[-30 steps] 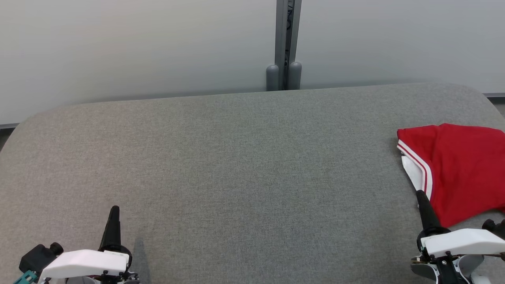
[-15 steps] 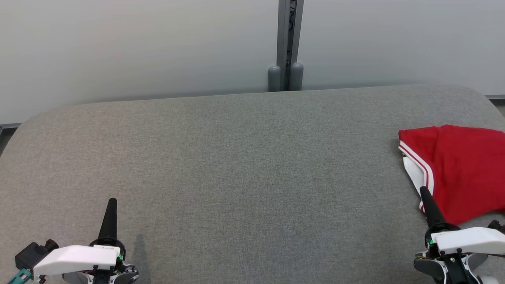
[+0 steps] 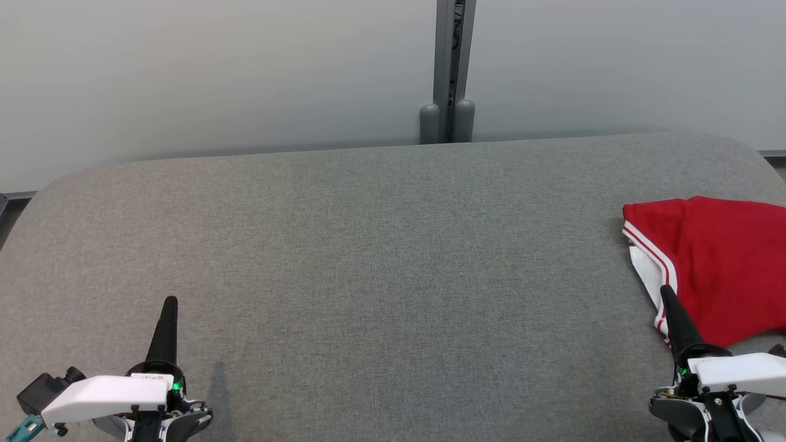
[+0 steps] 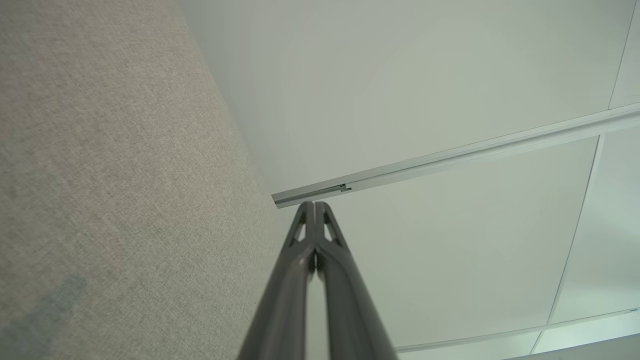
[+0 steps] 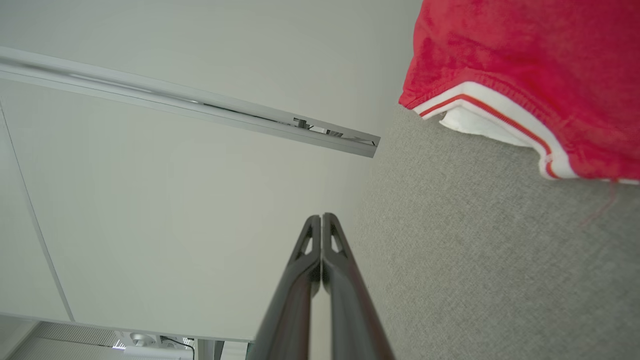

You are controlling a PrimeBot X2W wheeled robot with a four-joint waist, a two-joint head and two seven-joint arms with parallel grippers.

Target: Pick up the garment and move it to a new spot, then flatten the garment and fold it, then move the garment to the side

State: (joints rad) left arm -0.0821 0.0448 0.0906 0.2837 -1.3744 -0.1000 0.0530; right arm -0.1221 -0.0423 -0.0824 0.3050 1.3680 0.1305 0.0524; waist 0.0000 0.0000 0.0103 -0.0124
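The garment [image 3: 718,264] is red with a white, red-striped trim, lying folded at the far right of the grey fabric table [image 3: 393,258], partly cut off by the picture's edge. In the right wrist view the garment [image 5: 530,65] fills the upper right. My right gripper [image 3: 667,293] is shut and empty, its tip in front of the garment's trimmed left edge. In its own wrist view the right gripper [image 5: 321,218] has its fingers pressed together. My left gripper [image 3: 170,302] is shut and empty at the lower left, far from the garment; its wrist view shows the left gripper [image 4: 314,205] closed.
A pale wall runs behind the table, with a grey post [image 3: 449,67] at its middle. The table's far corners are rounded. Wide bare grey fabric lies between the two grippers.
The whole head picture has shifted slightly, so the camera moved. Both grippers sit a little higher and further out in the picture. The garment lies as before.
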